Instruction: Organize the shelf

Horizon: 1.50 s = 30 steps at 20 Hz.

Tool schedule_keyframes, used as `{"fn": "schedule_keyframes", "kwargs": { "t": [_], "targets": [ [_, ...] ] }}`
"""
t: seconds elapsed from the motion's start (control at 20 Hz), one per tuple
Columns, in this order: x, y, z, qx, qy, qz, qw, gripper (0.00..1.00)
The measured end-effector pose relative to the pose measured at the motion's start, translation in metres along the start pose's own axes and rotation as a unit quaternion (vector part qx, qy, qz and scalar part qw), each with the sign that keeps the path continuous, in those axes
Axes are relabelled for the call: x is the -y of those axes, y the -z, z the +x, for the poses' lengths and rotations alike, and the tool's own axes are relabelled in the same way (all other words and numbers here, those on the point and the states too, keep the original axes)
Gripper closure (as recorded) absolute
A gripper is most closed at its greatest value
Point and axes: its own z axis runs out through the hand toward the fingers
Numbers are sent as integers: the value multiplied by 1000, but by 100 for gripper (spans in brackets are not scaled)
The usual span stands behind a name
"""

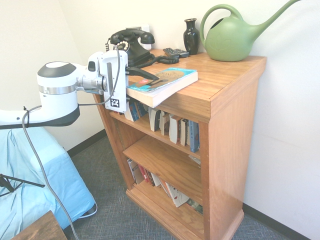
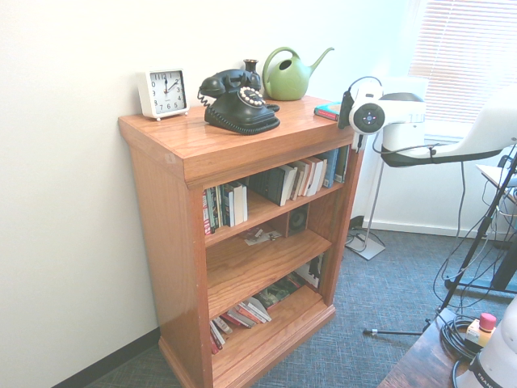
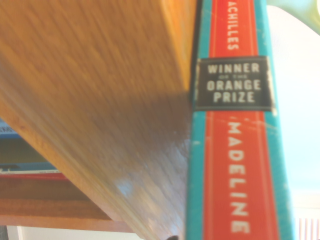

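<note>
The shelf (image 1: 227, 75) (image 2: 234, 149) is an orange-brown bookcase with books on its tiers. A teal book (image 1: 167, 80) (image 2: 327, 111) lies flat on its top, overhanging the front corner. My gripper (image 1: 156, 86) comes in level from the side and straddles that overhanging end. One dark finger (image 1: 147, 76) runs just above the cover; the other is hidden beneath the book. The jaws look open around it. In the wrist view the book's red and teal spine (image 3: 235, 150) shows close up against the front edge of the wooden top (image 3: 100, 100).
On the top stand a black rotary phone (image 1: 131, 44), a dark vase (image 1: 191, 35), a green watering can (image 1: 232, 37), a remote (image 1: 176, 51) and a white clock (image 2: 164, 91). A blue-covered piece of furniture (image 1: 35, 170) sits below the arm.
</note>
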Motion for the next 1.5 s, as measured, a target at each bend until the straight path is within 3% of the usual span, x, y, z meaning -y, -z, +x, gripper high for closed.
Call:
{"fn": "schedule_keyframes", "kwargs": {
  "t": [0.85,1.2,1.5],
  "targets": [
    [2,2,4,0,-7,2,1000,100],
    [-52,47,20,18,-103,25,994,100],
    [-97,95,11,57,-197,81,975,100]
  ]
}}
